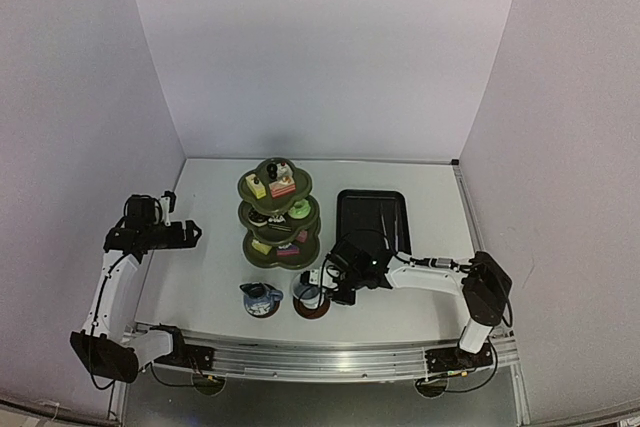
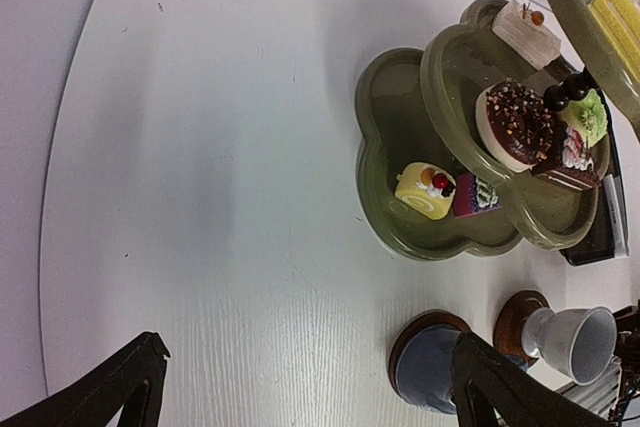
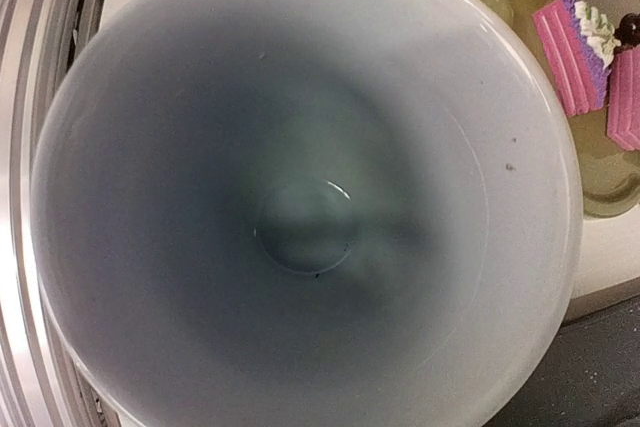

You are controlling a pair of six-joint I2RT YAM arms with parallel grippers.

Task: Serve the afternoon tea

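The green stand (image 2: 392,117) sits in the middle of the white table (image 1: 210,277). Its three tiers are shaped like flowers and hold the cakes (image 2: 513,125) up high so they can all be seen: a brown ring with bits on top, a yellow roll, pink layered slices. They look smooth and shiny, like toys. At 6 o'clock from the stand is the pot (image 2: 428,375), and at 3 o'clock from the pot is the cup (image 2: 582,343). Each sits on a round brown saucer (image 2: 517,319), likely to make a neat tea set in front of the cakes. The pot is dark blue and round. The cup is pale and smooth, wide at the top with a small foot, and empty inside. The right gripper (image 1: 336,284) is closed tight right at the cup, and its camera looks straight into the bowl. I cannot tell if it pinches the rim. I think it is setting the cup down. The left gripper (image 1: 195,235) is wide open, holds nothing, and hangs at 9 o'clock from the stand, well apart. The flat black tray (image 1: 360,209) lies at 3 o'clock.
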